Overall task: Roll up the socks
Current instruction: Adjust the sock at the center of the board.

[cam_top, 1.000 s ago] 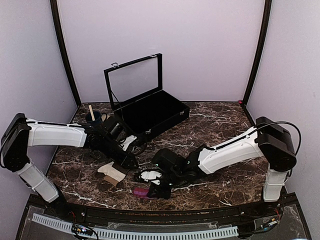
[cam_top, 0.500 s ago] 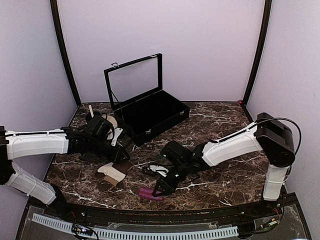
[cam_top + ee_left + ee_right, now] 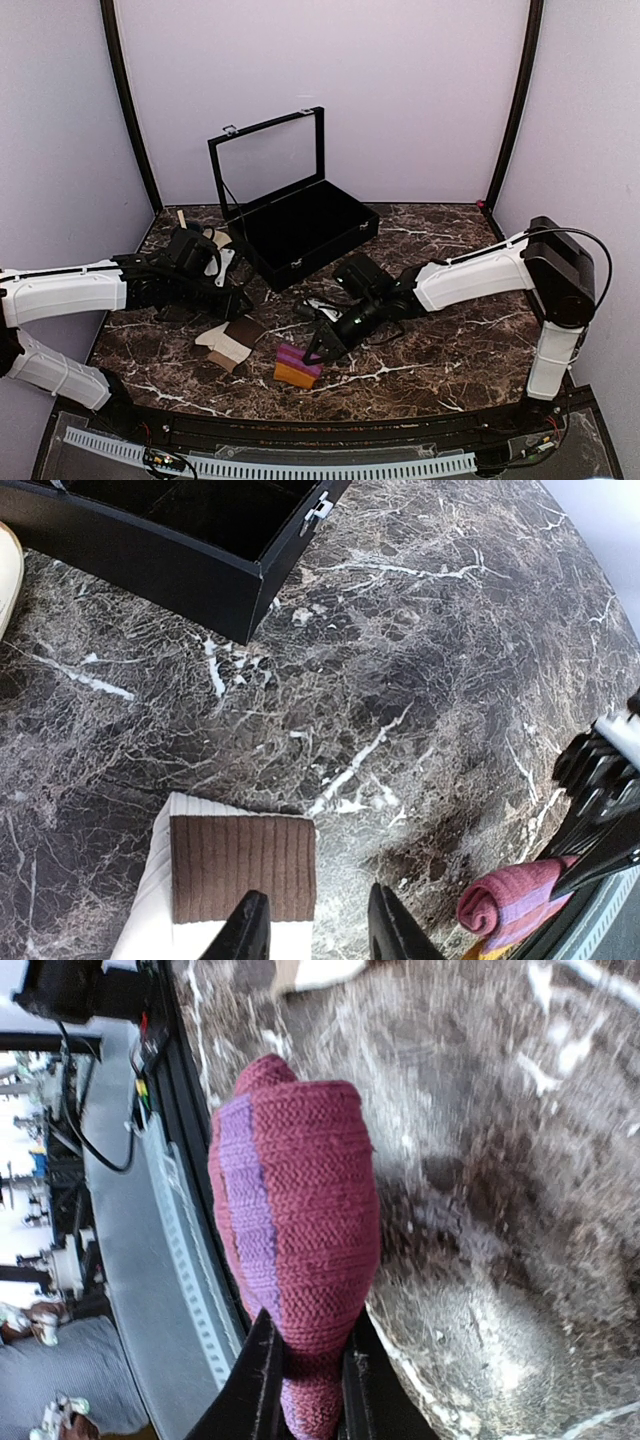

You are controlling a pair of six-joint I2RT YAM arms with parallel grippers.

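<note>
Black case (image 3: pixel 330 252) stands open; right claw (image 3: pixel 306 1385) pinches magenta sock (image 3: pixel 300 1210).

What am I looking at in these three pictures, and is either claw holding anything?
Two robot arms bolted to a marble table, each ending in a two-finger gripper. The wide picture looks down from above and behind; the other two come from wrist cameras. On the table are an open black case and a flat cream sock with a brown patch. The left gripper is open and empty, close to that sock. The right gripper pinches the magenta sock near the table's front edge.
</note>
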